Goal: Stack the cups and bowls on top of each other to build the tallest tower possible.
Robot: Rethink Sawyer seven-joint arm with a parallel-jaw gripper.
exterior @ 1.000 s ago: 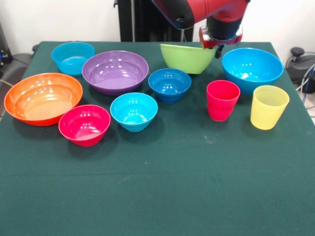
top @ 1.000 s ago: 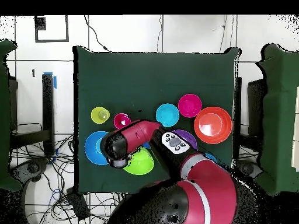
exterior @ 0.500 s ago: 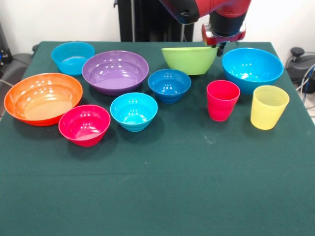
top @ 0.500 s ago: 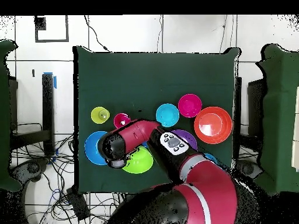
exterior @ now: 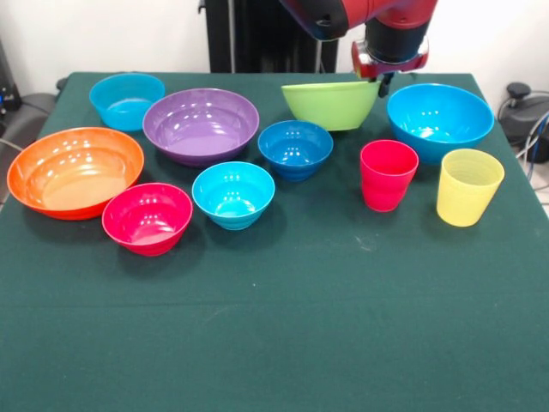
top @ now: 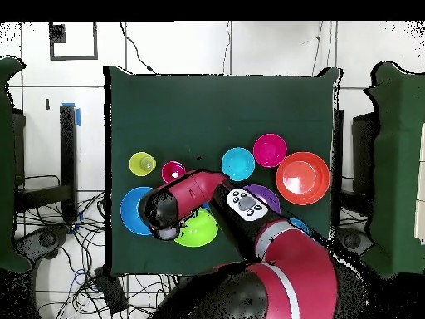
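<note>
green bowl [exterior: 331, 103] clamped at its right rim by pincer [exterior: 381, 80], hanging tilted at far side of surface [exterior: 283, 335] beside big blue bowl [exterior: 439, 118]. best kept level, carried over small dark blue bowl [exterior: 296, 147], centred before letting go.

Bench [top: 224, 108]: dark green, its upper third bare.
Arm [top: 274, 266]: red and black, rises from the bottom edge and bends left over the bowls.
Lime green bowl [top: 202, 233]: partly under the arm's end.
Big blue bowl [top: 131, 210]: just left of it.
Yellow cup [top: 142, 164]: left, above the blue bowl.
Red-pink cup [top: 173, 172]: beside the yellow cup.
Cyan bowl [top: 238, 164], pink-red bowl [top: 270, 150], orange bowl [top: 302, 178]: a touching cluster at right.
Purple bowl [top: 267, 196]: mostly hidden by the arm.
</note>
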